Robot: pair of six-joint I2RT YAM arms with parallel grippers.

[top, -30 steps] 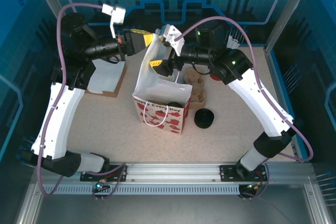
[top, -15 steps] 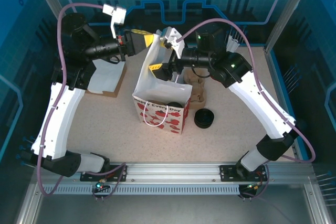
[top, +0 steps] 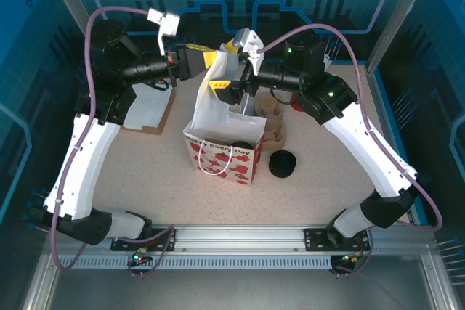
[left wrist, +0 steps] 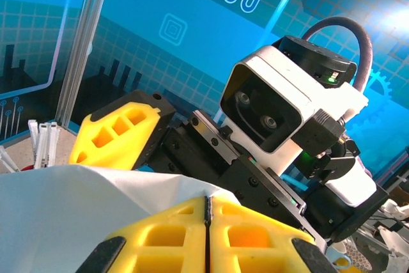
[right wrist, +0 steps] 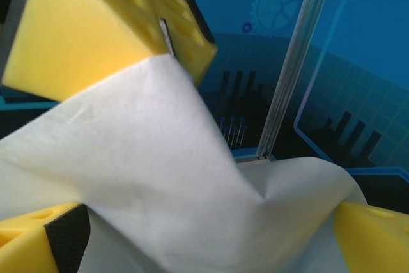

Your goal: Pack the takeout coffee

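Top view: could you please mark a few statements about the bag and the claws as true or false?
1. The bag stands upright on the table. True.
2. The left claw is shut on the bag's rim. True.
3. The right claw is shut. False: it is open, with its fingers wide apart at the rim.
4. The lid stack lies inside the bag. False: it stands on the table, to the right of the bag.
5. A black lid shows inside the bag. True.
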